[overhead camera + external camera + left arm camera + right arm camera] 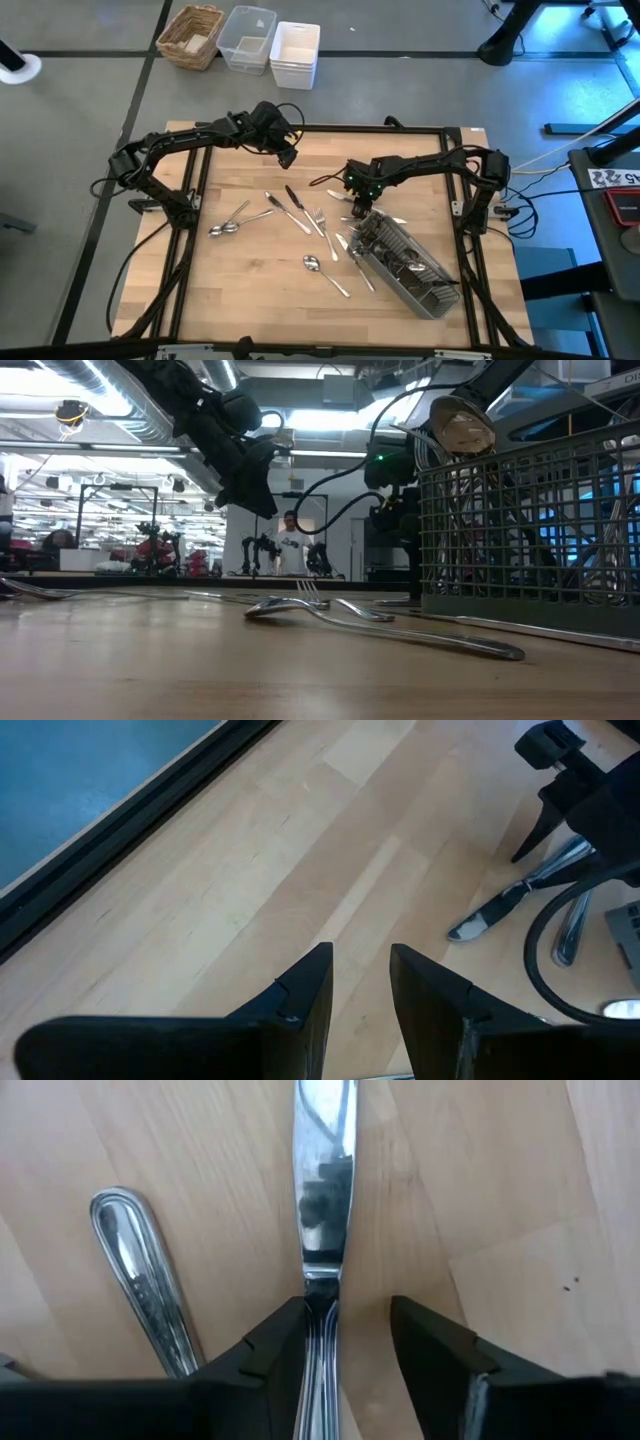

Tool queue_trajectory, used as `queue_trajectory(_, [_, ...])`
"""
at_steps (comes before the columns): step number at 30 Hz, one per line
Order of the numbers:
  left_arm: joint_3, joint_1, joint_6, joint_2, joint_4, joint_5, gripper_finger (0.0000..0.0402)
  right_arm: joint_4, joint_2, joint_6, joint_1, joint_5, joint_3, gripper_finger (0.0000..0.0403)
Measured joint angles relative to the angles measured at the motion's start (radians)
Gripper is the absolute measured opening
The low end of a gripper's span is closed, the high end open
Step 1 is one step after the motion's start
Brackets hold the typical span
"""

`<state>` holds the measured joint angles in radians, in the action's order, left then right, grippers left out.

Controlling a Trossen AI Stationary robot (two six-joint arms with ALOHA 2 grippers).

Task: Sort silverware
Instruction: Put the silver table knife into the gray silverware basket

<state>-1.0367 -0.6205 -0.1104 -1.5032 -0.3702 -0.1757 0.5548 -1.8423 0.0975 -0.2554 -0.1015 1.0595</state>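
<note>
The right gripper (358, 203) is low over the table (250, 300), just beside the far end of the caddy (410, 262). In the right wrist view its fingers (270, 1355) stand apart with a knife (322, 1200) lying between them; the knife touches one finger and a gap shows on the other side, so nothing is clamped. A second handle (145, 1280) lies on the wood beside the knife.

The left gripper (284, 150) hovers above the far part of the table, well apart from the silverware. Its fingers (300, 995) are partly open and hold nothing.

The loose silverware lies across the middle of the table: two spoons (228, 226) on the left, knives and a fork (318, 220) in the middle, a spoon (322, 272) nearer the front edge. Several pieces already stand in the caddy (530, 530). In the low view a spoon (300, 600) lies flat in front of it.
</note>
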Motion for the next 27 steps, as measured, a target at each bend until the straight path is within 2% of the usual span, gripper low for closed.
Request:
queue_trajectory(8, [0.000, 0.000, 0.011, 0.000, 0.000, 0.000, 0.0095, 0.006, -0.026, 0.002, 0.000, -0.001, 0.008, 0.0154])
queue_trajectory(15, [0.000, 0.000, 0.011, 0.000, 0.000, 0.000, 0.0095, 0.096, -0.037, 0.003, 0.000, -0.008, 0.095, 0.0154])
queue_trajectory(23, [0.000, 0.000, 0.010, 0.000, -0.001, 0.000, 0.0095, 0.091, -0.039, 0.011, 0.002, -0.095, 0.127, 0.0154])
queue_trajectory(27, [0.000, 0.000, 0.010, 0.000, -0.004, 0.000, 0.0095, 0.105, -0.038, 0.010, 0.010, -0.061, 0.127, 0.0154])
